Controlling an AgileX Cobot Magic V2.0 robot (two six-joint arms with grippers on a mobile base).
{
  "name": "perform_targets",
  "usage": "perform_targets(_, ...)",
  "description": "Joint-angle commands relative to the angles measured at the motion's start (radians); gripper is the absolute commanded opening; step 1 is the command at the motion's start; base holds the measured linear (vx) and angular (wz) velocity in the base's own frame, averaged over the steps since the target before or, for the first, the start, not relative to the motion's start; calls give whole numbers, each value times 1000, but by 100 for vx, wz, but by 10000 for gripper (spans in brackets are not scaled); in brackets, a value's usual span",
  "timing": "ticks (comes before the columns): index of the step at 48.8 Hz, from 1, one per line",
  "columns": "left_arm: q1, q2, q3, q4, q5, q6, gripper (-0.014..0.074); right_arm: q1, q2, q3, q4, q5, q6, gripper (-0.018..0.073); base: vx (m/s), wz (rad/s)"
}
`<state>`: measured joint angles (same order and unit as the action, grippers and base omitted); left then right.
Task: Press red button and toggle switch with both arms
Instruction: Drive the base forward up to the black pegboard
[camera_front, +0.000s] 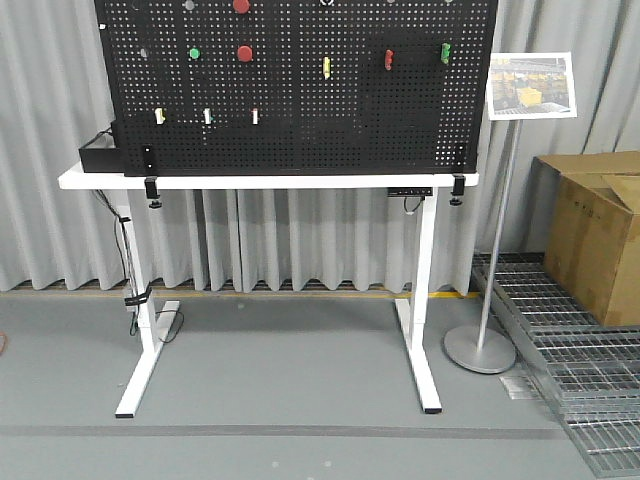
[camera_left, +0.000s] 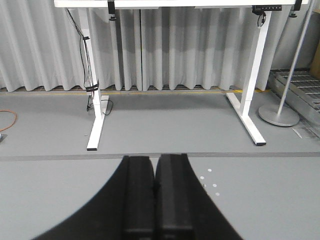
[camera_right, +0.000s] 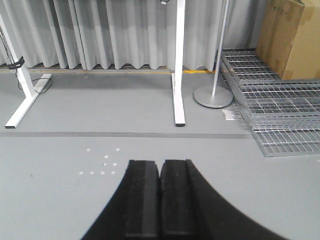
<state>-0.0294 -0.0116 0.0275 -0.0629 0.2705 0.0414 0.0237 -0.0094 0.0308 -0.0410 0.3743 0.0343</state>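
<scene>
Standing off from the board, nothing pressed yet

Both halves of the task lie ahead, as far as the views show. The left gripper (camera_left: 155, 167), black and blocky, has its jaws closed flat against each other with nothing between them. The right gripper (camera_right: 160, 167) is the same: closed and empty. Each points over bare grey floor, well apart from the white metal-legged table (camera_front: 300, 181) and the big black perforated board (camera_front: 300, 140) standing on it.

The round red button (camera_front: 245, 52) sits in the board's upper left part, near a round green button (camera_front: 194, 53). A second red disc (camera_front: 241, 5) is cut by the picture's top edge. The toggle switch, small and black, I cannot pick out with certainty against the black board. In my judgement the arms must rise and reach well forward before either press can start.

Only the front view shows the board and its controls, among them a yellow upright switch (camera_front: 326, 67) and a red blocky switch (camera_front: 389, 59). The wrist views catch only table legs, grey curtain and floor. The right one adds the steel floor grating (camera_right: 280, 110) and a brown cardboard box (camera_right: 295, 35). The left one shows a black cable (camera_left: 89, 87) strapped to a table leg.
</scene>
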Motion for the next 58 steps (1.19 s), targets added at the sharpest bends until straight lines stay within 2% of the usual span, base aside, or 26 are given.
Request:
perform_targets(1, 0, -3, 29, -10, -80, -7, 2, -6, -17, 11, -4, -76, -4, 0, 0, 0)
perform_targets(37, 0, -3, 29, -10, -80, -7, 2, -6, -17, 11, -4, -76, -4, 0, 1, 0)
perform_targets(58, 0, -3, 29, -10, -80, -7, 2, -6, -17, 11, -4, -76, -3, 0, 16, 3)
